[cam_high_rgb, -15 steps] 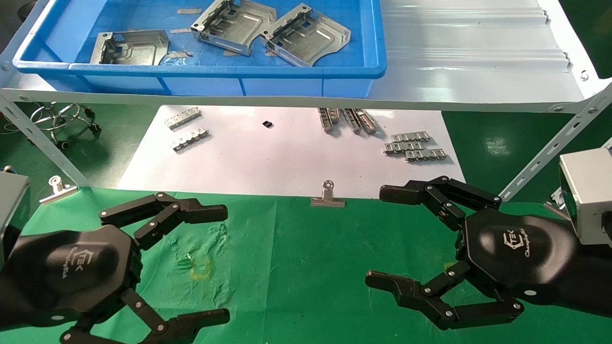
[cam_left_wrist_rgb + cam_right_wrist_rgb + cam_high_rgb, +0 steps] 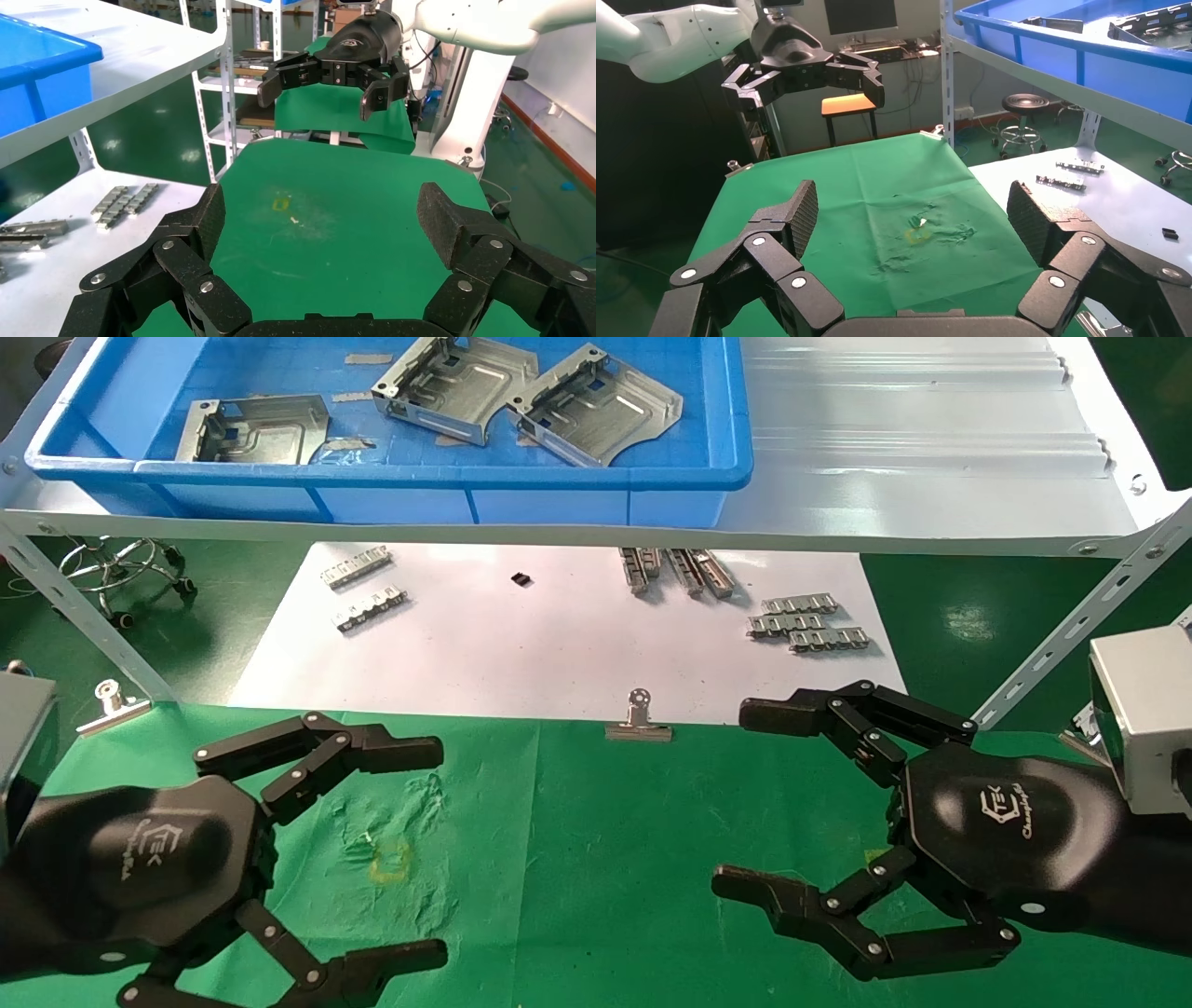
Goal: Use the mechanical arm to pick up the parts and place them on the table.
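Nothing moved yet: three silver stamped parts (image 2: 253, 428) (image 2: 456, 385) (image 2: 596, 412), embossed and flanged with one curved edge each, lying in the blue bin (image 2: 447, 477) up on the grey metal shelf (image 2: 931, 458). Hovering well above the wrinkled green cloth of the desk (image 2: 596, 859), left gripper (image 2: 424, 850) and right gripper (image 2: 745, 798), jaws spread wide, clamping nothing. All three picks and placements left to do.

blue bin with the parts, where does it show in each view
Head view: blue bin at top left, on the shelf, three parts inside.
Left wrist view: one corner at the left edge.
Right wrist view: at top right.
Shared landmark: the green table.
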Controlling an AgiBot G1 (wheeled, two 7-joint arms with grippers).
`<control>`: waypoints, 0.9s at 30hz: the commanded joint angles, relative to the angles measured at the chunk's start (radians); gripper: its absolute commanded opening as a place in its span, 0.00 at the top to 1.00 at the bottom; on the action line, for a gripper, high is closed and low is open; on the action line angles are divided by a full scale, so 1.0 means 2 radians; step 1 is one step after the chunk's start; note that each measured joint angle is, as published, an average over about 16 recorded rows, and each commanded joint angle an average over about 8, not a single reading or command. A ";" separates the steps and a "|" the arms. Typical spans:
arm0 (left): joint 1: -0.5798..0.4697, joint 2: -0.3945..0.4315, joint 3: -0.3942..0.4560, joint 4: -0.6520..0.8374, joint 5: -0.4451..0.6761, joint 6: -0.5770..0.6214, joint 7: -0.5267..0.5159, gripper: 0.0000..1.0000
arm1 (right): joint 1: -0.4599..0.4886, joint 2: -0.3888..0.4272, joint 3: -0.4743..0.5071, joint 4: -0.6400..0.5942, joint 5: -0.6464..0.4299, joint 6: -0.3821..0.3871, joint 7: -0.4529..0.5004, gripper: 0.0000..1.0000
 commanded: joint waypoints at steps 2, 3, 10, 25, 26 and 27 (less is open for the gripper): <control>0.000 0.000 0.000 0.000 0.000 0.000 0.000 0.00 | 0.000 0.000 0.000 0.000 0.000 0.000 0.000 0.80; 0.000 0.000 0.000 0.000 0.000 0.000 0.000 0.00 | 0.000 0.000 0.000 0.000 0.000 0.000 0.000 0.92; -0.007 0.008 -0.001 0.004 -0.002 -0.023 -0.012 0.00 | 0.000 0.000 0.000 0.000 0.000 0.000 0.000 1.00; -0.097 0.076 0.014 0.033 0.052 -0.184 -0.077 0.00 | 0.000 0.000 0.000 0.000 0.000 0.000 0.000 1.00; -0.109 0.081 0.018 0.038 0.063 -0.197 -0.084 0.00 | 0.000 0.000 0.000 0.000 0.000 0.000 0.000 1.00; -0.121 0.086 0.023 0.044 0.074 -0.210 -0.090 0.00 | 0.000 0.000 0.000 0.000 0.000 0.000 0.000 1.00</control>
